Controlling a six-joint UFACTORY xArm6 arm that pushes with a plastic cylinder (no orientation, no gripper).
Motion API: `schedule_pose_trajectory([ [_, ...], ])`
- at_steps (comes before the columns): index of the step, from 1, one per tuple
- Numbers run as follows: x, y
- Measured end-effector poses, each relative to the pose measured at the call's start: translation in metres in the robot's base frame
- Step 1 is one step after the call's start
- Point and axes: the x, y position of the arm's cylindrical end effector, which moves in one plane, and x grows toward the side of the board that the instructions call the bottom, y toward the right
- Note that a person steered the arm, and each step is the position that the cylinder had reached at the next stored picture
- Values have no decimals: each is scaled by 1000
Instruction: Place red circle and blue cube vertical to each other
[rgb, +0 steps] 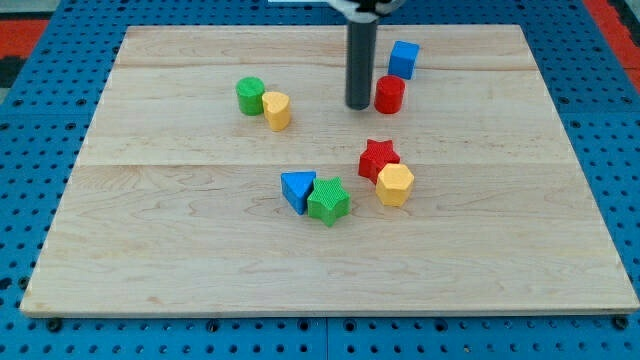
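Note:
The red circle (390, 94) is a short red cylinder near the view's top, right of centre. The blue cube (403, 59) stands just above it and slightly to its right, with a small gap between them. My tip (358, 105) is the lower end of the dark rod and rests on the board just left of the red circle, close beside it; I cannot tell if it touches.
A green cylinder (250, 96) and a yellow block (277, 110) touch at the upper left. A red star (377, 159), a yellow hexagon (395, 185), a blue triangle (297, 189) and a green star-like block (328, 201) cluster near the centre of the wooden board (150, 250).

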Motion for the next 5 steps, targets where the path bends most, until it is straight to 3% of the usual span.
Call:
schedule_pose_trajectory([
  [1,-6,34],
  [2,-42,4],
  [3,-69,9],
  [5,-66,25],
])
